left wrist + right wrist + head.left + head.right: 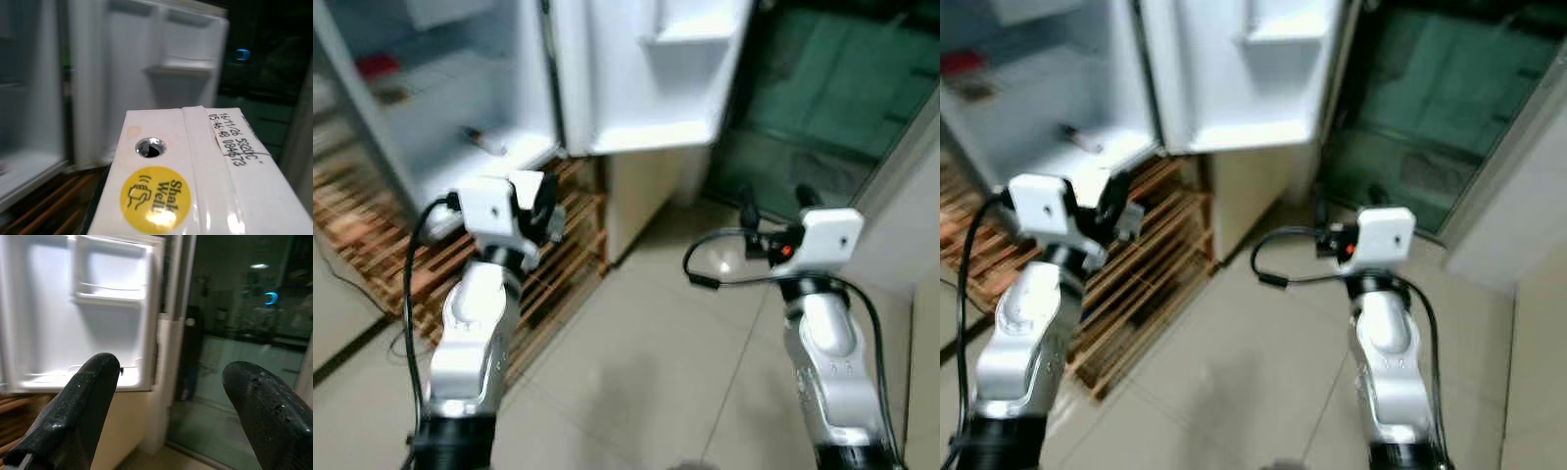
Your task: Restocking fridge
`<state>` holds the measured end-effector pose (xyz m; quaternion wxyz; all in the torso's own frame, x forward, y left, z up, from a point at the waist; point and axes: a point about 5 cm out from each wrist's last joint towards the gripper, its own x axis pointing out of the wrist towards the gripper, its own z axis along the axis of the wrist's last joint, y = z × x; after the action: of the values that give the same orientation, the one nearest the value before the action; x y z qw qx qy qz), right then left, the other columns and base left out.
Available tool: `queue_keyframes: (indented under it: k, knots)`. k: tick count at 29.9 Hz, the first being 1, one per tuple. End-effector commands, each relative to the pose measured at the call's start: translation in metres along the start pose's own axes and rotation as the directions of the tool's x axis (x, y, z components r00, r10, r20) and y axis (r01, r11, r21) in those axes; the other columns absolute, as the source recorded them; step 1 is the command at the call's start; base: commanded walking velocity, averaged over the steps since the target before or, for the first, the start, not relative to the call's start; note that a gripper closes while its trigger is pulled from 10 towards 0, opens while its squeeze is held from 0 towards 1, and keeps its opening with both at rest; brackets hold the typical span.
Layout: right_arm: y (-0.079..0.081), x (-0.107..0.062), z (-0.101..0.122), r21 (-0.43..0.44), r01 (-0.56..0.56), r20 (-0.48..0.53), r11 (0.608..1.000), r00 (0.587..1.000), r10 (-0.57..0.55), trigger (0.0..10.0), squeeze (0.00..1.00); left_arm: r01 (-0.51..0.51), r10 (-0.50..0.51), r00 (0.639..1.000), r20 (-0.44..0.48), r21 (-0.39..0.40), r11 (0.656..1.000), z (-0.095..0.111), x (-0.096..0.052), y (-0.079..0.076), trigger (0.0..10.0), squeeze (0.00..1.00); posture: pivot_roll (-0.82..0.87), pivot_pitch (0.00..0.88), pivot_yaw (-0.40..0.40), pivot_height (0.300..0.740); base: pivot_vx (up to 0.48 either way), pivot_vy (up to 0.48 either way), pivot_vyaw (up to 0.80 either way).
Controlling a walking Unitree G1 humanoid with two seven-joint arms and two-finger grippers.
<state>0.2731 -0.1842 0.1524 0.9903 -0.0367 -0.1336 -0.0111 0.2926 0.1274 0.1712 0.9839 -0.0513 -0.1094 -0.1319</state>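
Note:
A white carton (195, 176) with a yellow "Shake Well" sticker lies right before the left wrist camera, held in my left gripper (544, 204), which is shut on it; the carton hides the fingers. That gripper is raised in front of the open fridge (440, 98), just short of its lowest shelf. The fridge door (646, 69) stands swung open, with white door bins. My right gripper (775, 204) is raised to the right and open, its black fingers (83, 401) wide apart with nothing between them, pointing toward the door and the glass beside it.
A small red item (377, 67) and another object (487, 142) lie on the fridge shelves. A slatted wooden rack (558, 264) sits on the floor below the fridge. A dark glass door (842, 98) is at right. Pale tiled floor (656, 362) lies ahead.

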Motion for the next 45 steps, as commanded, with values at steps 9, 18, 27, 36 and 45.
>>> queue_keyframes:
  k: [9, 18, 27, 36, 45]
  knots:
    - [0.014, 0.011, 0.008, 0.026, -0.039, 0.039, 0.999, 0.999, 0.038, 10.0, 0.0, 0.06, -0.06, 0.998, 0.013, 0.021, 0.998, 0.006, 0.01, -0.001, 10.0, 0.0, -0.1, 0.0, 0.006, 0.74, 0.48, 0.0, 0.0]
    - [0.019, 0.015, 0.008, 0.028, -0.067, 0.047, 0.997, 0.997, 0.065, 10.0, 0.0, 0.098, -0.098, 0.995, 0.015, 0.017, 0.995, 0.007, 0.019, -0.011, 10.0, 0.0, -0.09, 0.0, 0.02, 0.74, 0.48, 0.0, 0.0]
    - [0.023, 0.014, 0.005, 0.036, -0.065, 0.04, 0.997, 0.997, 0.063, 10.0, 0.0, 0.151, -0.151, 0.989, -0.005, 0.013, 0.988, 0.004, 0.021, -0.02, 10.0, 0.0, -0.1, 0.0, 0.049, 0.74, 0.48, 0.0, 0.0]
    - [0.022, 0.011, 0.004, 0.029, -0.076, 0.028, 0.997, 0.997, 0.075, 10.0, 0.0, 0.151, -0.152, 0.988, -0.031, -0.025, 0.988, -0.002, 0.023, -0.026, 10.0, 0.0, -0.12, 0.0, 0.032, 0.74, 0.267, 0.0, 0.0]
    - [0.022, 0.011, 0.006, 0.033, -0.104, 0.025, 0.994, 0.994, 0.104, 10.0, 0.0, 0.087, -0.089, 0.995, -0.033, -0.069, 0.994, -0.007, 0.026, -0.027, 10.0, 0.0, -0.12, 0.0, 0.003, 0.74, 0.0, -0.296, 0.0]
